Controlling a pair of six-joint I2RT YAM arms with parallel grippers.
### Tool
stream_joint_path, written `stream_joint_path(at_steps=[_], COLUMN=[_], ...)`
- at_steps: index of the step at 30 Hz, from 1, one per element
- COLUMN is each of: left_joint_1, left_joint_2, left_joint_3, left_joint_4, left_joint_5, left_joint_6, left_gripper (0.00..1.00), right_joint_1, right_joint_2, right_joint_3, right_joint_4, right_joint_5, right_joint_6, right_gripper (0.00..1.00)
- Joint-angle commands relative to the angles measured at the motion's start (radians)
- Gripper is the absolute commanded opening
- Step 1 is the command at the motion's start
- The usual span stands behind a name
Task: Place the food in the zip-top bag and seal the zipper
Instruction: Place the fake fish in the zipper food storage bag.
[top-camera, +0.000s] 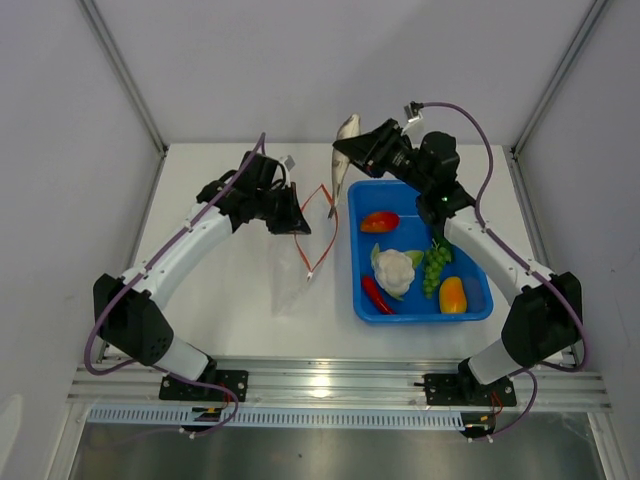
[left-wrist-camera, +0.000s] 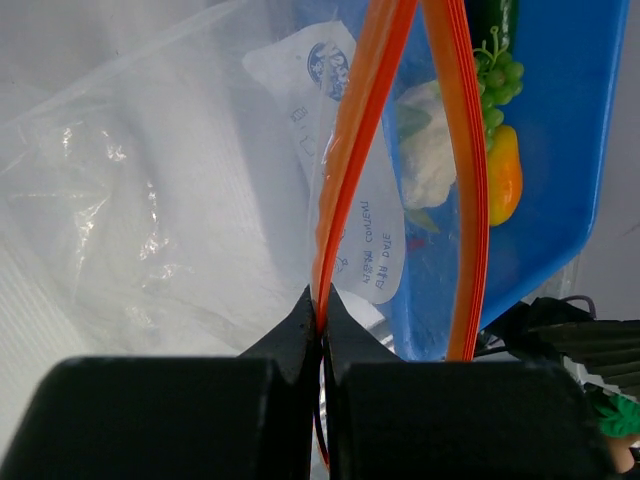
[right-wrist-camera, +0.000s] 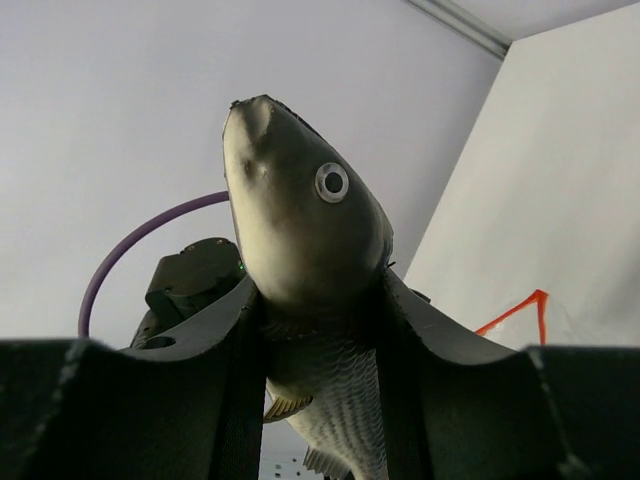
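Beginning at the left, the left gripper (left-wrist-camera: 322, 330) is pinched tight on one lip of the zipper (left-wrist-camera: 345, 170). It holds up the mouth of the zip-top bag (left-wrist-camera: 120, 200), which hangs from it above the table (top-camera: 240, 290) between the arms, just left of the blue tray (top-camera: 425, 317). The two red-orange strips stand apart, so the mouth is open and unsealed. No food shows inside the clear plastic, only a white printed label (left-wrist-camera: 370, 240). Further right, the right gripper (right-wrist-camera: 320, 330) is closed partway round the body of the grey-white fish (right-wrist-camera: 300, 220), head up. It is lifted over the tray's far left corner, near the bag's mouth but not in it. In the tray lie the tomato (top-camera: 380, 221), cauliflower (top-camera: 395, 270), chili (top-camera: 377, 293), grapes (top-camera: 436, 265) and pepper (top-camera: 453, 295), with the cucumber (left-wrist-camera: 492, 20) glimpsed from the left wrist. By my reckoning the job is barely begun: the first piece is in the air, the rest are unpacked, and the sealing comes last.
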Motion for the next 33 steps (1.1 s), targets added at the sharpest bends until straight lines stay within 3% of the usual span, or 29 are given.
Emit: stream_joint_path(at_steps=[1, 13, 33], left_joint_1=[0.008, 0.008, 0.018], left_joint_2=[0.003, -0.003, -0.026], left_joint_3=[0.049, 0.07, 0.046], left_joint_4=[0.055, 0.079, 0.13], left_joint_5=[0.011, 0.014, -0.022], left_joint_6=[-0.042, -0.088, -0.132], left_gripper=[0.01, 0.01, 0.01], right_joint_1=[0.023, 0.109, 0.204], right_joint_2=[0.005, -0.01, -0.018], right_joint_3=[-0.015, -0.082, -0.055], right_joint_4=[0.129, 0.064, -0.28], right_joint_5=[0.024, 0.053, 0.142], right_joint_6=[0.058, 0.052, -0.044], right_gripper=[0.0, 0.0, 0.0])
